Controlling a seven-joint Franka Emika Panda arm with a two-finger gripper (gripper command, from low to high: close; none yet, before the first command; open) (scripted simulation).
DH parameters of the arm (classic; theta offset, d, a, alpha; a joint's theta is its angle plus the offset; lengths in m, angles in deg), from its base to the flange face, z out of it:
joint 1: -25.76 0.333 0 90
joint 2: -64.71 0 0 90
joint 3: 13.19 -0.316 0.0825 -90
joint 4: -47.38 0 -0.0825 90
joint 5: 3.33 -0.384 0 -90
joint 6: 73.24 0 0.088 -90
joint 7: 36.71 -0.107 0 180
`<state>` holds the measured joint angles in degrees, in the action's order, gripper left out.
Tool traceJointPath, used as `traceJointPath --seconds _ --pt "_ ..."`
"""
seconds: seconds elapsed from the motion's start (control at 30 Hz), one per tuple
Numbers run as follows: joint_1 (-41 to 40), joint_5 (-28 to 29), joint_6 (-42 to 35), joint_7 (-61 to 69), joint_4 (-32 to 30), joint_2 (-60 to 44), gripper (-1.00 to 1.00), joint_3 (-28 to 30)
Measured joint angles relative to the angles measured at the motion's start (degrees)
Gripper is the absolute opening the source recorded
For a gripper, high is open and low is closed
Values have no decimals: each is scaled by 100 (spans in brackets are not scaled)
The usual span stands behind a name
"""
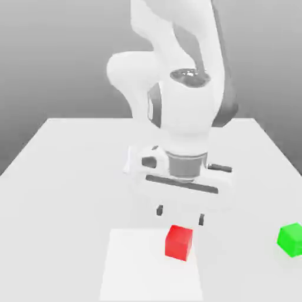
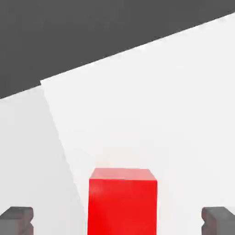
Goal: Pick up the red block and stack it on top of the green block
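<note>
Exterior view: gripper [image 1: 180, 215] spread wide, empty, hanging just behind red block [image 1: 179, 242] on table [image 1: 65, 171]. Green block [image 1: 291, 239] well apart toward that view's right

Green block [image 1: 291, 239] and, in hand view, red block's [image 2: 122, 202] lower part cut by frame edges.

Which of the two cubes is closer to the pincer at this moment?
The red block. It sits on the table just below the open pincer, while the green block stands far off at the exterior view's right edge.
</note>
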<state>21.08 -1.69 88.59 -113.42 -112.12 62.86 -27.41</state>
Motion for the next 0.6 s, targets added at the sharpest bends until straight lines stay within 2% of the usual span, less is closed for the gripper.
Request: traceJointPath --seconds 0.27,0.3,0.5,0.6 --pt "432 857 914 -649 144 -1113 0 673" --pt "503 920 992 -693 154 -1209 -100 760" --pt "534 964 1041 -726 160 -1257 -100 800" --pt "395 735 824 -566 131 -990 -100 604"
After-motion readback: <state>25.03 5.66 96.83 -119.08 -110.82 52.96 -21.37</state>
